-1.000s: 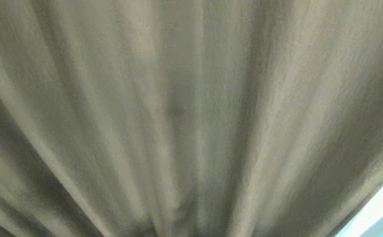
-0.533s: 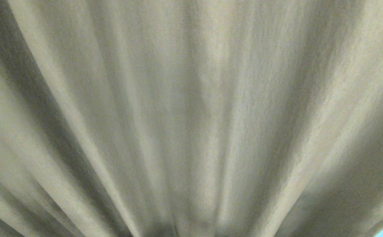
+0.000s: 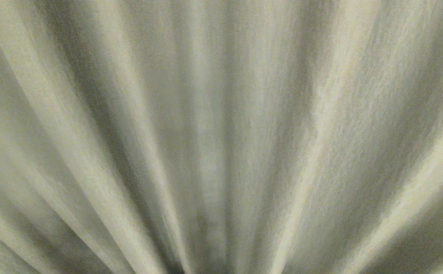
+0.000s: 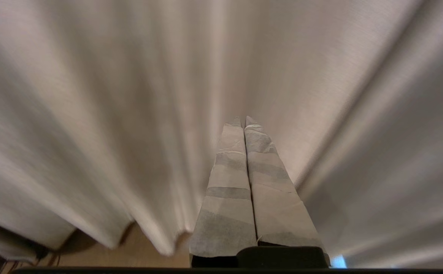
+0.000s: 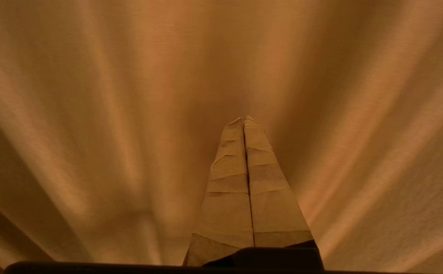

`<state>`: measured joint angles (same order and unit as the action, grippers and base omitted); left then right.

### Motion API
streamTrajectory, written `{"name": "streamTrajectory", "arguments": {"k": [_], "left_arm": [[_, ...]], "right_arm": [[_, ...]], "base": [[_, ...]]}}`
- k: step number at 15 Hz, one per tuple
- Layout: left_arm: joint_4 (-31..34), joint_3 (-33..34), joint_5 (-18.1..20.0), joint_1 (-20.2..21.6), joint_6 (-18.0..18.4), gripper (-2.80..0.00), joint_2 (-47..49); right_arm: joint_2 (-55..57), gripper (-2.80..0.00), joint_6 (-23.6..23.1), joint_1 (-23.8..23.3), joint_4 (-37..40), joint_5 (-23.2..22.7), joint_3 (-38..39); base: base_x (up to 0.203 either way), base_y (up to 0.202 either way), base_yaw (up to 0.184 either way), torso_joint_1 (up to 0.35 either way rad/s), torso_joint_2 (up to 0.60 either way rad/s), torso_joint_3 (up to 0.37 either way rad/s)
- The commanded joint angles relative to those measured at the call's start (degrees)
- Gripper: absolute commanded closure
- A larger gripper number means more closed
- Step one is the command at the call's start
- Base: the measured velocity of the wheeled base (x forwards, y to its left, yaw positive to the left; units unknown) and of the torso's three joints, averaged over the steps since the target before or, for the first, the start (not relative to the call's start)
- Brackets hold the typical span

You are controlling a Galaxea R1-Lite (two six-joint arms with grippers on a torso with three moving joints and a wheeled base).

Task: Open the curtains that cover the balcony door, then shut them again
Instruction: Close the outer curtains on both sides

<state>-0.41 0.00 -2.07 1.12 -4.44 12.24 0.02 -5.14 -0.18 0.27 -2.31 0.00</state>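
Note:
Beige-grey curtains [image 3: 221,137] in deep vertical folds fill the whole head view, very close. Neither arm shows in that view. In the left wrist view my left gripper [image 4: 243,118] is shut, its taped fingers [image 4: 229,182] pressed together with nothing between them, pointing at the curtain folds [image 4: 130,114] just ahead. The curtain's hem [image 4: 141,236] hangs there above the floor. In the right wrist view my right gripper [image 5: 244,118] is shut and empty too, facing the curtain cloth [image 5: 111,114]. The balcony door is hidden behind the cloth.
A strip of wooden floor [image 4: 103,258] shows under the curtain hem in the left wrist view. A small bright blue patch [image 4: 337,262] shows beside the left gripper's base.
The whole head view has shifted across the folds: the bright blue-white corner at the lower right has slid out of sight, so the camera moved. Only cloth shows now.

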Motion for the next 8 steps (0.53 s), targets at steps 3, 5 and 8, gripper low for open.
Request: {"name": "streamTrajectory", "arguments": {"k": [3,5,8], "left_arm": [[0.0,0.0,-0.1,-0.6,-0.2,0.00,-9.7],[0.0,0.0,-0.1,-0.8,-0.3,0.00,-12.2],[0.0,0.0,-0.1,-0.8,-0.3,0.00,-12.2]], "right_arm": [[0.0,0.00,0.0,0.0,0.0,-0.1,0.0],[0.0,0.00,0.0,0.0,0.0,-0.1,0.0],[0.0,0.00,0.0,0.0,0.0,-0.1,0.0]], "base": [[0.000,0.000,0.000,0.000,0.00,0.000],[0.000,0.000,0.000,0.000,0.00,0.000],[0.000,0.000,0.000,0.000,0.00,0.000]]}}
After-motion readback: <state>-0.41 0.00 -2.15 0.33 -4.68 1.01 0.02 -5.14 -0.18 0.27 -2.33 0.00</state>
